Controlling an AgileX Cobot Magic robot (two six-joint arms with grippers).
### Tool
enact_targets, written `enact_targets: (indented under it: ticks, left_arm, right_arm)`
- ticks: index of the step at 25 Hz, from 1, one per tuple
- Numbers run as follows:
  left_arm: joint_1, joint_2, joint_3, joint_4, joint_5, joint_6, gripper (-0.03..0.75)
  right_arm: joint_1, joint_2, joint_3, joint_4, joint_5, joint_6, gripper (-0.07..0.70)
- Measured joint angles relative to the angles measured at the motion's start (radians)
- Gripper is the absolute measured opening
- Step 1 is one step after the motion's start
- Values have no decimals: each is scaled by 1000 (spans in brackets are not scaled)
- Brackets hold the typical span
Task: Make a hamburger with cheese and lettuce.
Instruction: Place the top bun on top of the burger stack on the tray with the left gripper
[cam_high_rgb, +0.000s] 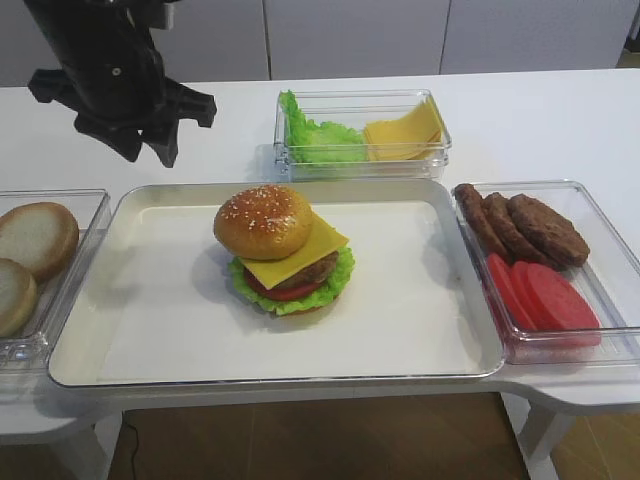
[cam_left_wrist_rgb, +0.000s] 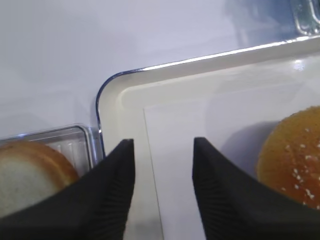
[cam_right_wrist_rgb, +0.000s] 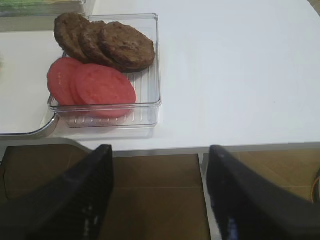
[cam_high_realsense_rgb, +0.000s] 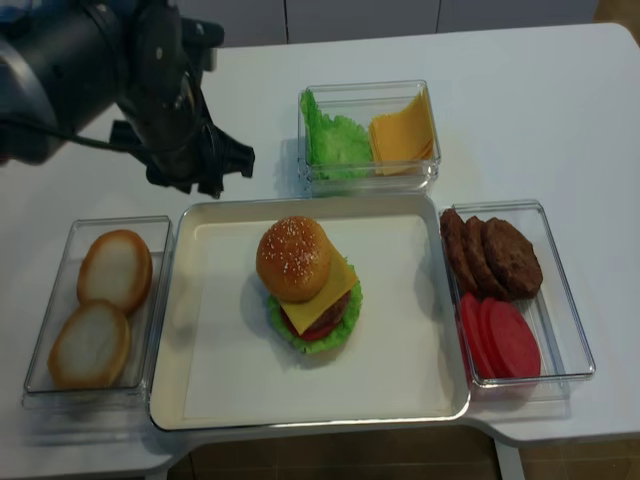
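The hamburger (cam_high_rgb: 284, 250) sits finished on the tray (cam_high_rgb: 420, 340), sesame top resting a little left on the cheese (cam_high_rgb: 300, 255). Both arms' jaws stand apart, empty.

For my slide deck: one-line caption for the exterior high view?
Finished hamburger on the tray, left end effector open above the table.

White table (cam_high_rgb: 560, 110), metal tray (cam_high_rgb: 440, 330) at its front edge (centre), bun bin (cam_high_rgb: 95, 205) left of tray, patty-and-tomato bin (cam_high_rgb: 600, 215) right, lettuce-and-cheese bin (cam_high_rgb: 360, 100) behind.
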Motion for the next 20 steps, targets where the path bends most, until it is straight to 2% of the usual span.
enact_targets:
  ticks: [9,17,20]
  left_arm:
    - [0,99,0,-107,-67,48,290]
    - [0,122,0,-122,-134,52,290]
    - [0,140,0,-126,-143,54,290]
  right_arm:
    - [0,0,0,0,0,0,446]
    - [0,0,0,0,0,2,446]
    - [0,0,0,0,0,2,446]
